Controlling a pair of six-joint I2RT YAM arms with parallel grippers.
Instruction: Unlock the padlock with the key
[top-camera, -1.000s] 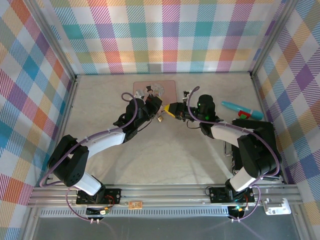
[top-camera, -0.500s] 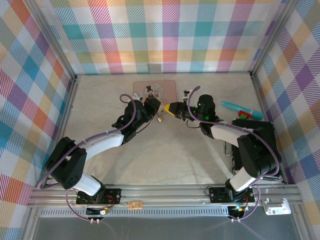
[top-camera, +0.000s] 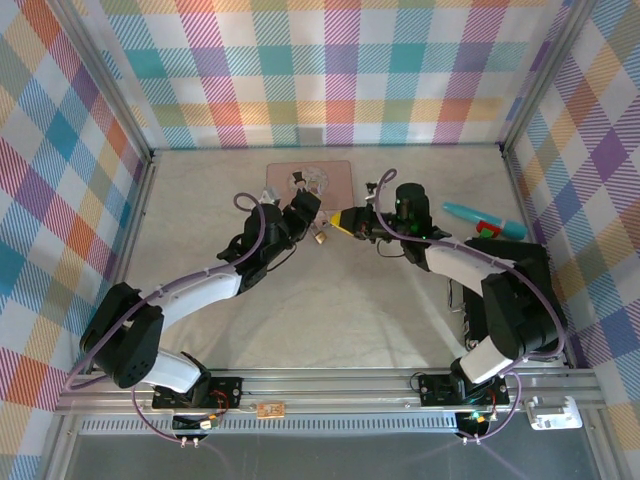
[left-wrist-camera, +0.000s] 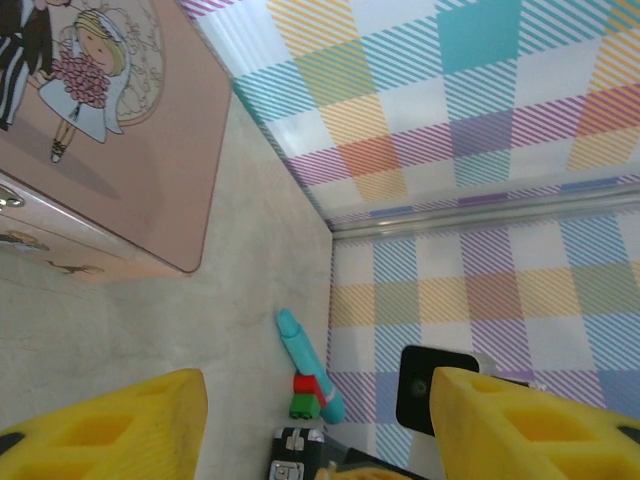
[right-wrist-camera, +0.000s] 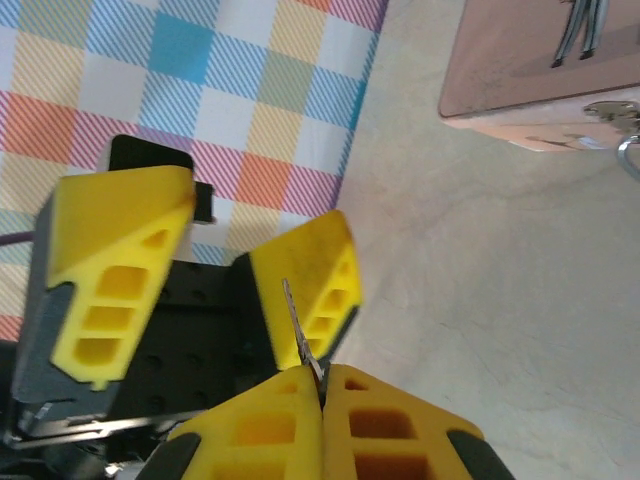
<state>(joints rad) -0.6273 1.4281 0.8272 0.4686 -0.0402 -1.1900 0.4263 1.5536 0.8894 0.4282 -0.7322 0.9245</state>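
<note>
Right wrist view has the right gripper (right-wrist-camera: 322, 385) pinched tight on the key (right-wrist-camera: 299, 330), likely a stiff, light, slippery sliver best held by its head. The padlock (top-camera: 320, 237) lies just ahead of its tip, beside the left gripper (left-wrist-camera: 320, 425), whose fingers stand apart, empty.

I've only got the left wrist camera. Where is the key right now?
Observer: The thin silver-grey metal key is pinched in the right gripper, which is shut on it.
Operator: And the padlock?
Observer: The tiny brass-gold padlock sits between the two gripper tips in the top view, nearer the arms than the pink rectangular tin.
Operator: Is the key in it?
Observer: No; its blade is bare, pointing toward the open left gripper.
</note>
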